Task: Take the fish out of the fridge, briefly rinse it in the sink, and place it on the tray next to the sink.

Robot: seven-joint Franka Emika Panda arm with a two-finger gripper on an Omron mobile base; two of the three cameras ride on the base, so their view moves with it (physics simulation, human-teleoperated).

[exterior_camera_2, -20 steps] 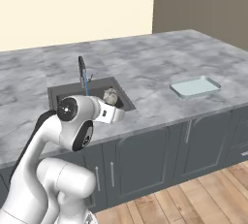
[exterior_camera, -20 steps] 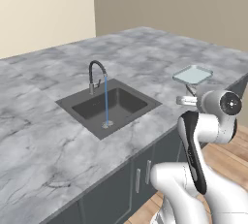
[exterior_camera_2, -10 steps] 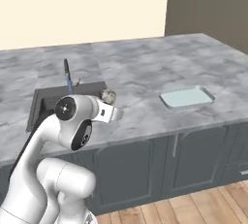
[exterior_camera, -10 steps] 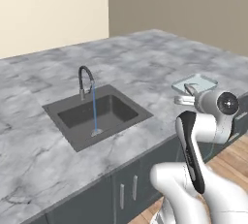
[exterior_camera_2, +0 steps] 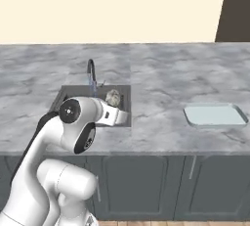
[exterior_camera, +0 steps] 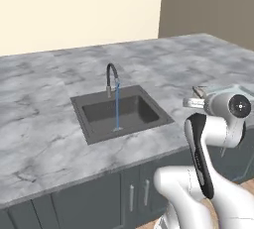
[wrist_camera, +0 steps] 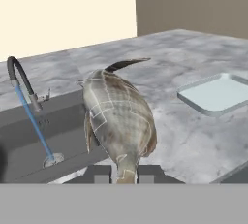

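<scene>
The gripper (wrist_camera: 124,173) is clamped narrowly on the fish (wrist_camera: 118,114), its two dark fingertips (wrist_camera: 98,173) pressed to either side of the fish's lower end. In the hand view the fish stands nearly upright above the fingertips, a dark fin sticking out at the top. In the right base view the fish (exterior_camera_2: 113,98) shows just past the white hand, in front of the sink (exterior_camera_2: 73,98); in the left base view the gripper (exterior_camera: 199,94) sits to the right of the sink (exterior_camera: 119,111), above the worktop (exterior_camera: 44,139).

The sink's tap (wrist_camera: 22,85) is running: a thin blue stream falls from the black curved spout into the basin, landing at the drain. In the hand view the sink (wrist_camera: 34,136) lies left of the fish and the tray (wrist_camera: 218,93) lies right of it, well apart from the sink on the marble worktop (wrist_camera: 193,136). The tray (exterior_camera_2: 215,115) is flat and pale blue-green.

Compared with half a second earlier, both base views have shifted: the tray sits further right in the right base view, so the cameras have moved with the base. The grip on the fish is unchanged, and the water runs as before.
</scene>
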